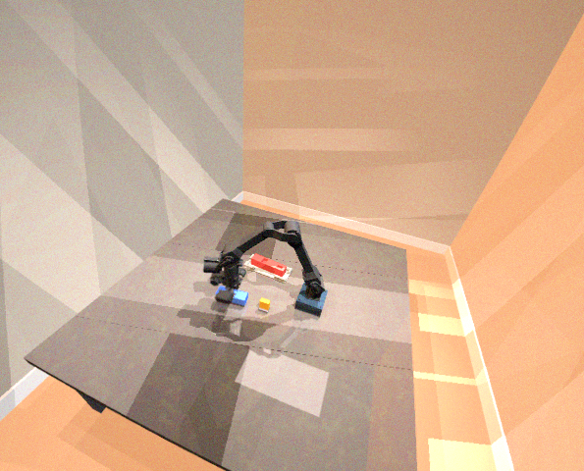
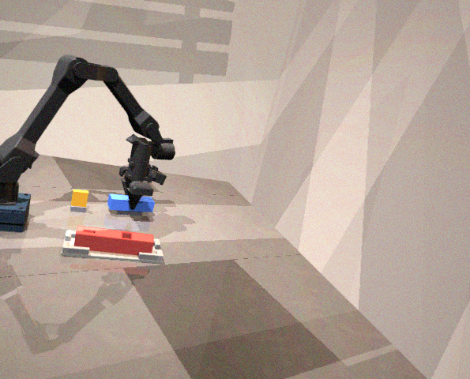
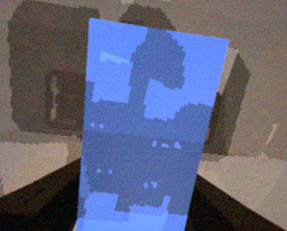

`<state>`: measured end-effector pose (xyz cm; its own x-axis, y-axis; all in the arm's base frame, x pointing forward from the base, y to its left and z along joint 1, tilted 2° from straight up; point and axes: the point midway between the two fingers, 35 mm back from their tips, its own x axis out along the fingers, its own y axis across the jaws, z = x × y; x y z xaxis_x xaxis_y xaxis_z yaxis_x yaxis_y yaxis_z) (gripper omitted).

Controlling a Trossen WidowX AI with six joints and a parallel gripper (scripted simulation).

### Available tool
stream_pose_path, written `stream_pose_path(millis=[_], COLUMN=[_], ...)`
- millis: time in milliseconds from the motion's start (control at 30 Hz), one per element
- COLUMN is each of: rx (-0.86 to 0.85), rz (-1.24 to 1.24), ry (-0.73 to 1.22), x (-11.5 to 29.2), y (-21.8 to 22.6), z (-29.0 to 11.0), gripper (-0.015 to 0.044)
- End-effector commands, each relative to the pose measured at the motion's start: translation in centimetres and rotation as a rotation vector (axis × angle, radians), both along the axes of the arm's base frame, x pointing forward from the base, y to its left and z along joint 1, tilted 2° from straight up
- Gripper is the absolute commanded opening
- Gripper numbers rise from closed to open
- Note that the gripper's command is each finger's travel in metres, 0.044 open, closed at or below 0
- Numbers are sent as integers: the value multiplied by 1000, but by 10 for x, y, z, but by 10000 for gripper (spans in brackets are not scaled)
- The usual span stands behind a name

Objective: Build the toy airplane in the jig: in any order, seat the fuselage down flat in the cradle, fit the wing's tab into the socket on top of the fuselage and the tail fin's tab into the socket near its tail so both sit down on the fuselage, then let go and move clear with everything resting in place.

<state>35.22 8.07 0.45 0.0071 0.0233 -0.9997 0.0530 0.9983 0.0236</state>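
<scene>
The blue wing (image 1: pixel 240 297) (image 2: pixel 118 202) (image 3: pixel 148 120) lies flat on a small grey holder on the table. My gripper (image 1: pixel 224 294) (image 2: pixel 133 204) (image 3: pixel 134 167) points straight down over its middle, and its dark fingers press against both long sides of the wing. The red fuselage (image 1: pixel 268 264) (image 2: pixel 112 240) sits in the white jig cradle (image 1: pixel 283 277) (image 2: pixel 104 255), with two sockets showing on its top. The yellow tail fin (image 1: pixel 264 303) (image 2: pixel 80 198) stands in a small grey holder on the table between the wing and the arm's base.
The arm's blue base (image 1: pixel 311 301) (image 2: pixel 4 212) stands to the side of the jig and the tail fin. Walls rise close behind the table. The table's edges lie far from the parts.
</scene>
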Motion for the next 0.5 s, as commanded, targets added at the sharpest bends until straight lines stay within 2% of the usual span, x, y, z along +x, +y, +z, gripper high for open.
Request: stream_pose_path(millis=[0, 133, 467], rx=[0, -5, -11], rz=[-4, 7, 18], ry=[0, -19, -38], x=[0, 2, 7], y=[0, 0, -1], z=[-1, 7, 34], gripper=[105, 0, 0])
